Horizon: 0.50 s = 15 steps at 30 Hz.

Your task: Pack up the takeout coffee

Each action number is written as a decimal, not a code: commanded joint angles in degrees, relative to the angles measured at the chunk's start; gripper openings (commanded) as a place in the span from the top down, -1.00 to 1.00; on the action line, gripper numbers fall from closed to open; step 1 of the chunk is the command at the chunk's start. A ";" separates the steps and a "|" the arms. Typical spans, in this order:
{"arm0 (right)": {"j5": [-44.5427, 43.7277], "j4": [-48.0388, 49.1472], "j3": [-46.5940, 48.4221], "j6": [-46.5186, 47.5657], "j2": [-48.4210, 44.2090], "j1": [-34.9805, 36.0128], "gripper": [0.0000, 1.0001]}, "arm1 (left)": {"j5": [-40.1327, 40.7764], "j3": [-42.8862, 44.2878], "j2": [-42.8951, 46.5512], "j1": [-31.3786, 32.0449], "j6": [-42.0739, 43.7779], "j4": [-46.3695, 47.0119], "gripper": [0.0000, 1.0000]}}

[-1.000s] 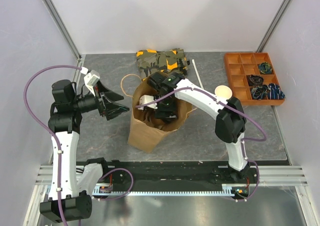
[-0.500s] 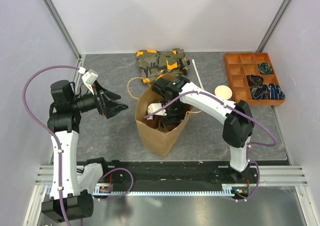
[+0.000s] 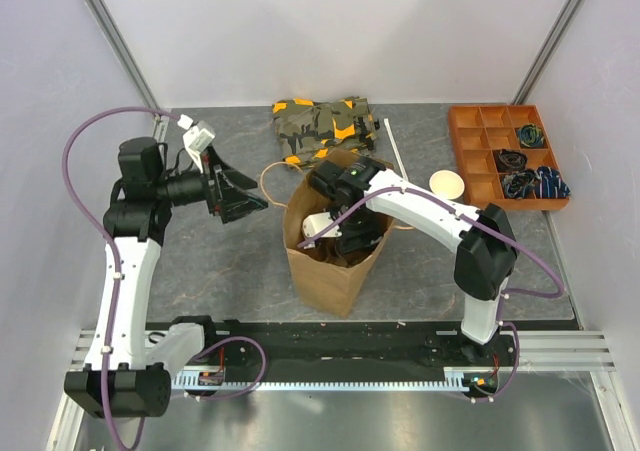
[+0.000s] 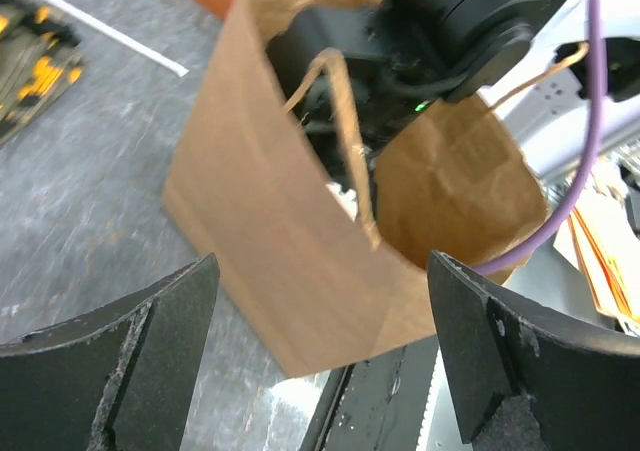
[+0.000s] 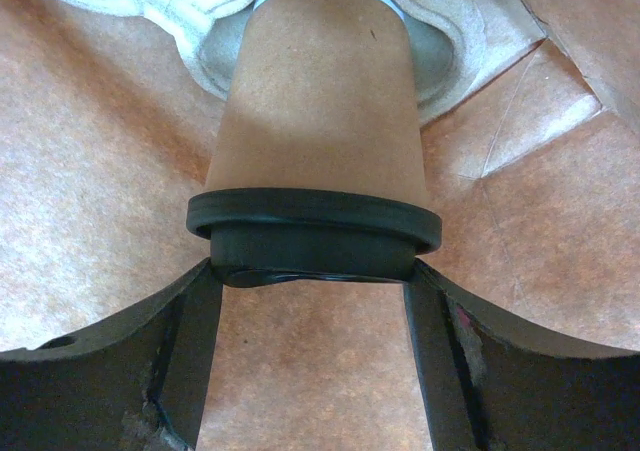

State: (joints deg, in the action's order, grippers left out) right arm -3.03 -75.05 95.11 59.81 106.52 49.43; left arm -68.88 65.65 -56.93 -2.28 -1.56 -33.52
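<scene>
A brown paper bag [image 3: 335,271] stands open at mid-table. My right gripper [image 3: 345,233] reaches down into it. In the right wrist view the gripper [image 5: 312,281] is shut on the black lid [image 5: 312,233] of the takeout coffee [image 5: 318,121], a brown paper cup. The cup's base sits in a pale moulded-pulp carrier [image 5: 440,41] inside the bag. My left gripper [image 3: 240,196] is open and empty, in the air left of the bag. The left wrist view shows the bag [image 4: 280,251] between its spread fingers [image 4: 160,351].
A lidless cup [image 3: 447,183] stands right of the bag. An orange compartment tray [image 3: 470,131] with small items is at the back right. A camouflage cloth [image 3: 325,123] lies behind the bag, and a white stick [image 3: 395,146] lies beside it.
The bag has slid right and toward the near edge with my right gripper inside it. My left gripper has moved right and back, closer to the bag.
</scene>
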 commanded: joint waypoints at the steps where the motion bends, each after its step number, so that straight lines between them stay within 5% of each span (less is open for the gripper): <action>1: -2.24 3.58 -0.54 -1.89 -1.22 0.84 0.24 | 1.82 4.66 -2.22 4.47 -1.86 1.70 -0.82; 5: -3.56 7.19 -2.82 -1.54 -2.81 1.98 0.24 | 5.07 5.19 -3.01 6.85 -3.27 2.22 -0.72; 9: -3.57 8.77 -2.65 -2.06 -2.81 2.95 0.23 | 8.50 5.54 -4.86 7.73 -5.73 4.07 -0.38; 12: -3.04 9.04 -2.65 -2.68 -2.81 3.04 0.22 | 9.81 4.75 -5.13 7.73 -3.72 2.51 0.22; 13: -3.04 9.47 -2.82 -2.86 -2.90 3.04 0.22 | 10.60 3.97 -4.86 7.82 -3.10 2.14 0.59; 15: -2.95 10.61 -3.61 -2.77 -3.33 3.04 0.23 | 10.96 3.18 -3.90 7.73 -1.52 1.35 0.85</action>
State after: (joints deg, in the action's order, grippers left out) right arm -6.11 -68.16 92.55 58.08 105.36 52.29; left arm -60.36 68.97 -62.24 5.21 -4.80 -31.75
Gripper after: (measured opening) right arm 0.761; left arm 0.165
